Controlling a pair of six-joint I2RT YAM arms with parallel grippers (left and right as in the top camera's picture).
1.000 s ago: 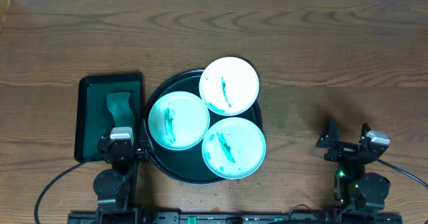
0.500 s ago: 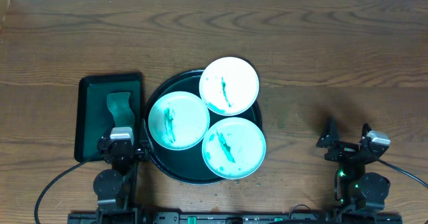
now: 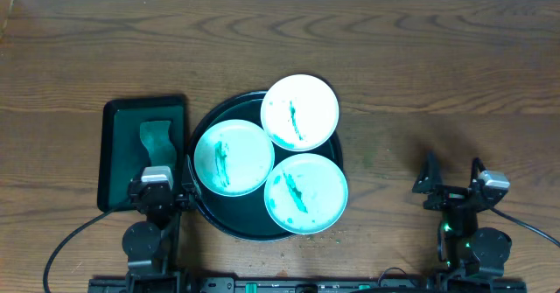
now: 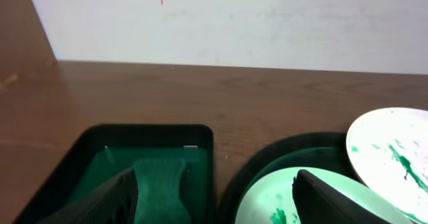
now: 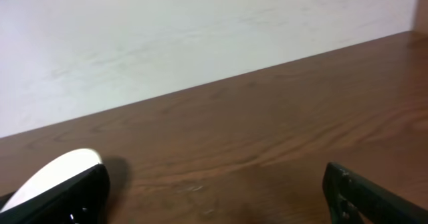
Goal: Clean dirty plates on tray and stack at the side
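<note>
Status:
- Tray [image 3: 234, 114] sits mid-surface [image 3: 420, 66], near the front edge.
- All three plates are on it, each smeared with green streaks.
- Left plate [image 3: 234, 156] lies fully inside the rim.
- Top plate [image 3: 300, 111] overhangs the rim at upper right.
- Bottom-right plate [image 3: 306, 193] overhangs the rim at lower right.
- Plate edges meet near the tray centre; can't tell which overlaps which.
- No plates are off the tray or stacked at the side.
- Rectangular tray [image 3: 118, 153] sits just left of the round one, with a green sponge [image 3: 156, 138] lying in it.
- Left hand [image 4: 215, 187] has its fingers spread wide and holds nothing. It sits over the near right corner of the rectangular tray, beside the round tray's left rim. Its wrist view shows the sponge ahead-left and two plates ahead-right.
- Right hand [image 3: 452, 177] also has its fingers wide apart and holds nothing. It is over bare surface, well right of the tray. Its wrist view shows one white plate edge at far left; can't tell which plate.
</note>
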